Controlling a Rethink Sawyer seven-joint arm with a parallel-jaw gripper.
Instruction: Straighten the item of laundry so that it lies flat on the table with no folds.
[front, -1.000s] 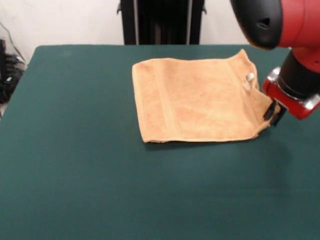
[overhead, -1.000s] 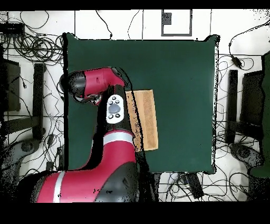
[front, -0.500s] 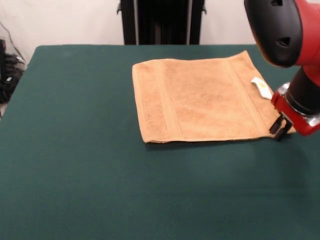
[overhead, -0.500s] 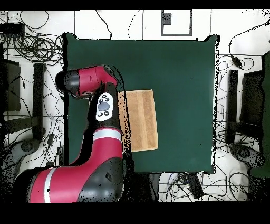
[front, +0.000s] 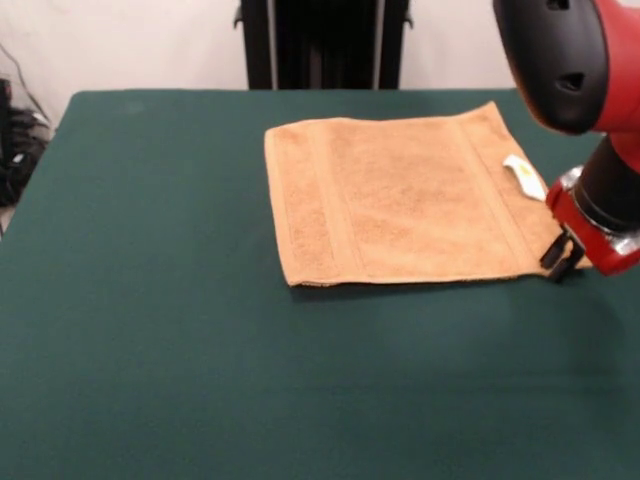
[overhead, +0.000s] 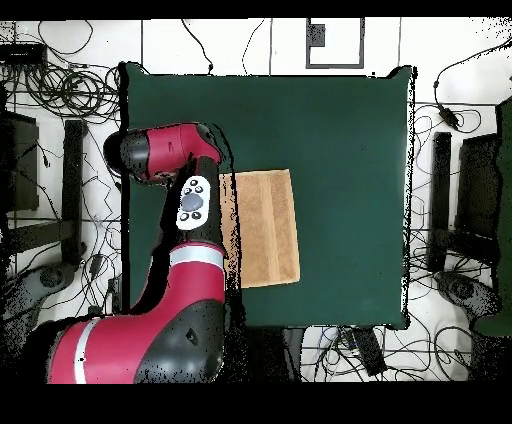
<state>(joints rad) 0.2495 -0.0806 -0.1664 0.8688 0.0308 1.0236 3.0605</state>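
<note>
Towel lies flat on green worktop, tool at its corner, grip state unclear.

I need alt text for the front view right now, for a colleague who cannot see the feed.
A tan-orange terry hand towel lies spread flat on a dark green cloth-covered table, its small white tag showing near the right edge. The red and black robot arm's gripper sits at the towel's near right corner, at the picture's right side.
</note>
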